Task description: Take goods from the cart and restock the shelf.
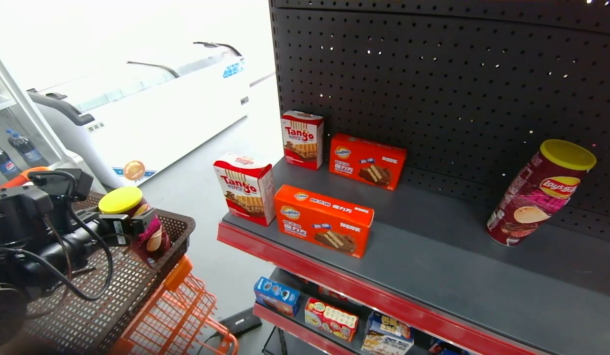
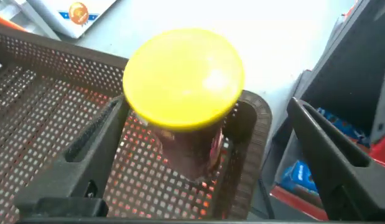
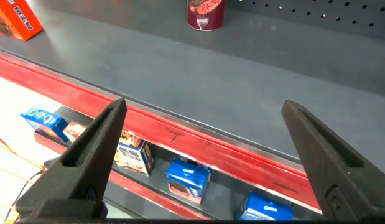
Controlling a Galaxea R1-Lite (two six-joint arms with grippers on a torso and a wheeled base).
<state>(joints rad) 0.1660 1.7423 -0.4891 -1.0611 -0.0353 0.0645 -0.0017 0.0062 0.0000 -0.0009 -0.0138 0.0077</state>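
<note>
Backdrop: white chest freezer at 10 o'clock in head view, pale floor around it; black pegboard spans 12 to 3 o'clock.
Shelf deck: grey, red front lip, running from centre to 4 o'clock.
Wafer boxes: two, red-and-white, upright. Front wafer box sits at the deck's corner; rear wafer box is near the pegboard.
Orange boxes: two, lying long side down. Front orange box is just beside the front wafer box; rear orange box is just beside the rear one.
Shelved chips can: maroon, yellow lid, at 3 o'clock, well apart from the boxes.
Mesh basket: brown, at 8 o'clock, on the orange cart.
Cart chips can: yellow lid, upright in the basket's corner nearest the shelf.
Left gripper: released, fingers straddling the cart chips can with a gap showing on both sides, no grasp.
Right gripper: released, holding nothing, above the deck's red lip.
Lower shelf: blue boxes and other packs under the deck, 5 to 6 o'clock.
</note>
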